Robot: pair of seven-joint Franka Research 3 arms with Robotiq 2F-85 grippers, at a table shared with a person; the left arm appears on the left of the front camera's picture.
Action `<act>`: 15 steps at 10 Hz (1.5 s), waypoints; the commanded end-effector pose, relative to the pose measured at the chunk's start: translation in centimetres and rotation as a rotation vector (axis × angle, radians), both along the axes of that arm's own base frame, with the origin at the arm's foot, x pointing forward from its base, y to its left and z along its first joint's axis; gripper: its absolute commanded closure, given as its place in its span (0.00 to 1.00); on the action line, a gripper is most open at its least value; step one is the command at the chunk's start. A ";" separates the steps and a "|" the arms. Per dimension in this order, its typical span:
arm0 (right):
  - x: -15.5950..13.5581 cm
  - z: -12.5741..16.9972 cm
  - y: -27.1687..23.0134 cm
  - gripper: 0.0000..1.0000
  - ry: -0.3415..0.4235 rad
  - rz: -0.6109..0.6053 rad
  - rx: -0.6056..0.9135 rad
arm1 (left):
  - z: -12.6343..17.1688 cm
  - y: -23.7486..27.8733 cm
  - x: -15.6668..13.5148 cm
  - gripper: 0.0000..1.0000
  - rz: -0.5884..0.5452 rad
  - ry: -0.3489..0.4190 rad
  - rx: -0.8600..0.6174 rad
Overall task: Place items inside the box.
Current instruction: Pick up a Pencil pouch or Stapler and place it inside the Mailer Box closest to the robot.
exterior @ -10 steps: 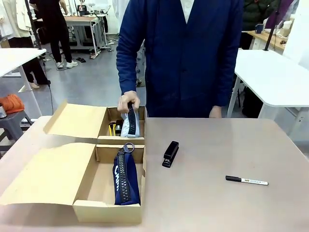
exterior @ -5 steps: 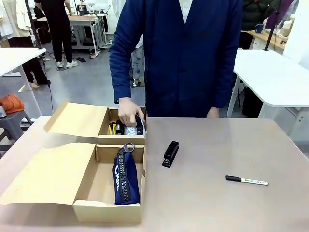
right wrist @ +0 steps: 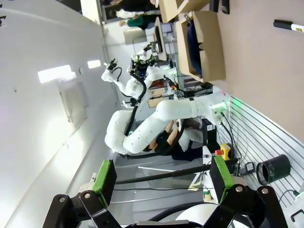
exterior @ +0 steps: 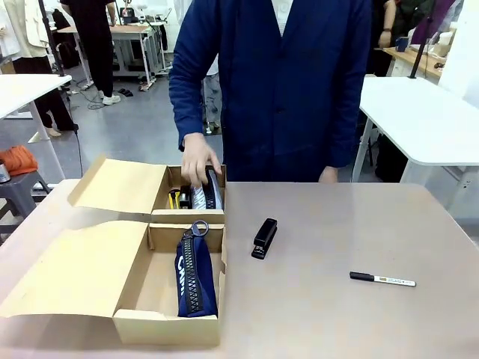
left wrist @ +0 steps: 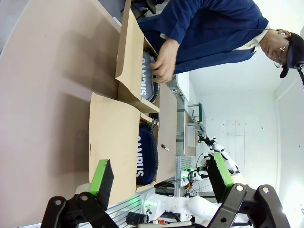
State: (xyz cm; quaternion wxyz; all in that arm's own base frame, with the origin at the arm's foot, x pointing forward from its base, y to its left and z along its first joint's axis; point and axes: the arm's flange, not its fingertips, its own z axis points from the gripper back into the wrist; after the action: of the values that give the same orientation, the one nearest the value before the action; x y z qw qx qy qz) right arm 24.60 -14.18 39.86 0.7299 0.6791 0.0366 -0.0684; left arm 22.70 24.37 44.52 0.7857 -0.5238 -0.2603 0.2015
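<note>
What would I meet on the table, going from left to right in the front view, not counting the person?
Open flap lids of the cardboard boxes → navy CAMPUS pouch in the nearer box → black stapler → black marker pen.

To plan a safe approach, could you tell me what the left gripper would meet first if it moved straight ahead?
Likely the nearer open cardboard box, the one holding the navy pouch, though depth is unclear.
</note>
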 end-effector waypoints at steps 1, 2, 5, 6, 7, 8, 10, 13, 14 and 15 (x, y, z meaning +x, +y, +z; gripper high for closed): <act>0.0 0.7 0.0 0.00 0.022 -0.007 0.014 | 0.2 0.0 0.1 0.00 -0.004 -0.026 -0.002; 0.0 0.7 0.0 0.00 0.022 -0.007 0.014 | 0.2 0.0 0.1 0.00 -0.004 -0.026 -0.002; 4.6 2.7 6.6 0.00 0.020 0.168 -0.243 | 0.2 0.0 0.1 0.00 -0.004 -0.026 -0.002; 8.4 4.7 12.9 0.00 0.004 0.319 -0.376 | 0.2 0.0 0.1 0.00 -0.004 -0.026 -0.002; 10.9 5.6 19.1 0.00 0.009 0.434 -0.532 | 0.2 0.0 0.1 0.00 -0.004 -0.026 -0.002; 12.0 5.8 24.3 0.00 -0.014 0.543 -0.643 | 0.2 0.0 0.1 0.00 -0.004 -0.026 -0.002; 10.0 5.6 27.2 0.00 -0.088 0.829 -0.975 | 0.2 0.0 0.1 0.00 -0.004 -0.026 -0.002; 9.0 6.1 28.3 0.00 -0.008 0.519 -0.587 | 0.2 0.0 0.1 0.00 -0.004 -0.026 -0.002; 9.5 5.9 30.2 0.00 -0.008 0.611 -0.678 | 0.2 0.0 0.1 0.00 -0.004 -0.026 -0.002; 9.7 5.4 32.5 0.00 0.193 0.557 -0.881 | 0.2 0.0 0.1 0.00 -0.004 -0.026 -0.002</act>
State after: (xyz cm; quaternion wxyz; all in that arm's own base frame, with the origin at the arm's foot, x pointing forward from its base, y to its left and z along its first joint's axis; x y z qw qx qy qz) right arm 34.19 15.14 45.40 0.9072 0.3472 0.2150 0.1011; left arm 22.81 24.36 44.54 0.7863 -0.5232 -0.2597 0.2013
